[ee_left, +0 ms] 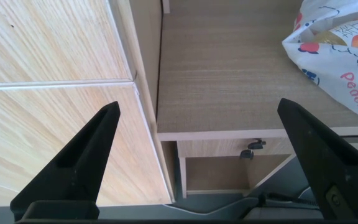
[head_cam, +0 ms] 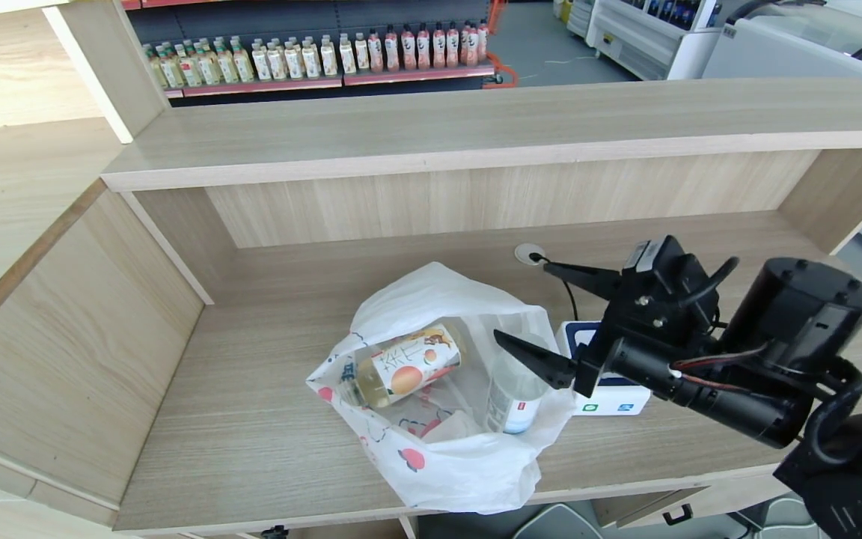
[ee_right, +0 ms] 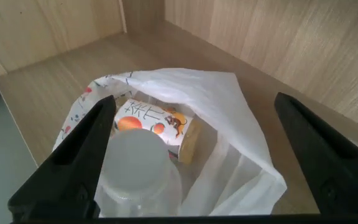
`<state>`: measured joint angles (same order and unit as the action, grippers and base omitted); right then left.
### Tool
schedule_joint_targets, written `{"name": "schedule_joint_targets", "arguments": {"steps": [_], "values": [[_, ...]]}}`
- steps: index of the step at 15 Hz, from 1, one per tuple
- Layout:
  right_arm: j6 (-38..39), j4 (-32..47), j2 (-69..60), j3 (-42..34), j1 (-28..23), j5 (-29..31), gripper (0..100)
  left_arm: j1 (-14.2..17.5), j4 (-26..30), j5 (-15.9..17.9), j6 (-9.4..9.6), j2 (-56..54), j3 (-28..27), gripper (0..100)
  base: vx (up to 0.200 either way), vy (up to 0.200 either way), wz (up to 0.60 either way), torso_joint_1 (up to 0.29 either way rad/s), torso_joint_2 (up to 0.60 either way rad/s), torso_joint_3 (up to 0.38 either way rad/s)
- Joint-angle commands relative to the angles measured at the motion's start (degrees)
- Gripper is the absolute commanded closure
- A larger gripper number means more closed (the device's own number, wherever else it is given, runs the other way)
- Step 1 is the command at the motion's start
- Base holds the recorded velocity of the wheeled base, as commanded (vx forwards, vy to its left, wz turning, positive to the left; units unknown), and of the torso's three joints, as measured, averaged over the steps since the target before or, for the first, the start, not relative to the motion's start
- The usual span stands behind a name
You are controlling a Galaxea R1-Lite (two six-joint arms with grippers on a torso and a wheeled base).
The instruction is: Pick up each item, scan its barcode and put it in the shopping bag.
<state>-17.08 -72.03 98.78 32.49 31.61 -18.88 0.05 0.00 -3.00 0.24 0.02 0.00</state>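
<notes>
A white shopping bag [head_cam: 438, 449] printed with peaches lies open on the wooden counter [head_cam: 251, 419]. Inside it a tea bottle [head_cam: 405, 364] with a peach label lies on its side, and beside it stands a clear bottle [head_cam: 512, 397] with a white label. My right gripper [head_cam: 553, 314] hangs open just above the bag's right side, over the clear bottle [ee_right: 138, 171], with nothing between its fingers. The right wrist view looks down on the tea bottle [ee_right: 157, 124] in the bag [ee_right: 197, 87]. My left gripper [ee_left: 197, 146] is open and empty, low by the counter's front left corner, away from the bag [ee_left: 340, 50].
A white scanner box [head_cam: 614, 397] sits right of the bag, its cable running to a grommet [head_cam: 528, 254] at the back. Wooden walls enclose the counter at the left, back and right. A raised shelf [head_cam: 476, 127] runs above the back wall.
</notes>
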Motion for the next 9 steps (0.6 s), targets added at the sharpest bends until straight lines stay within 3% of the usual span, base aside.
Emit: {"name": "schedule_joint_targets", "arguments": {"steps": [1,3,4,7,9], "values": [[5.3,14.91,-10.36,11.28,-2.69,9.22,0,0.04,0.0,0.01,-0.07,-0.02,0.0,0,0.0,0.0,0.0,0.0,0.0,0.0],[6.44,29.32,-15.81,17.17,-8.85,13.26,0,0.04,0.0,0.01,-0.24,-0.02,0.0,0,0.0,0.0,0.0,0.0,0.0,0.0],[6.53,31.43,-17.39,17.26,-11.04,13.35,0,0.04,0.0,-0.08,-0.24,-0.02,0.0,0,0.0,0.0,0.0,0.0,0.0,0.0],[6.62,38.55,-27.5,9.0,-25.11,20.55,0,0.04,0.0,0.01,-0.33,-0.02,0.0,0,0.0,0.0,0.0,0.0,0.0,0.0],[8.2,42.77,-36.11,-1.2,-33.28,20.55,0,0.04,-0.09,0.01,-0.33,-0.02,0.0,0,0.0,0.0,0.0,0.0,0.0,0.0]]}}
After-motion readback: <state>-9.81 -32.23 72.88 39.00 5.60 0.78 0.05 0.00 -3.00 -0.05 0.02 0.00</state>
